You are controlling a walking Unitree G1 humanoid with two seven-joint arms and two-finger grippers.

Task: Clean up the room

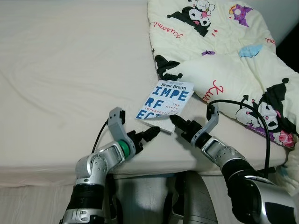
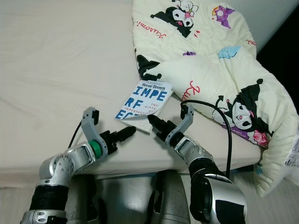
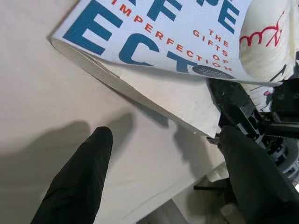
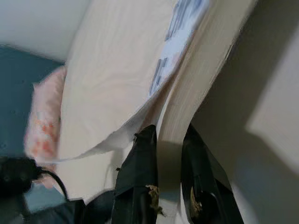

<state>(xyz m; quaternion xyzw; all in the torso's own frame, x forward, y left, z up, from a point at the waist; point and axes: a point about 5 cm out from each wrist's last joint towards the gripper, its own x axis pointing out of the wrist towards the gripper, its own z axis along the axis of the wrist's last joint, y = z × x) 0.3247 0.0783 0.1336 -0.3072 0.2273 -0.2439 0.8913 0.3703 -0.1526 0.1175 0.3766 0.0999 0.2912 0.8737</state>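
One item in hand: paperback book (image 1: 164, 103), lying near the front edge of the bed (image 1: 65, 84), beside the cartoon-print comforter (image 1: 233, 60).
Right gripper (image 1: 175, 122): fingers closed on the book's near corner, pages between them.
Left gripper (image 1: 154, 132): fingers spread, empty, just beside that corner.
Progress: early; book grasped, not removed from the bed; comforter unfolded.

Even, soft light — head views sharp, right wrist view blurred.
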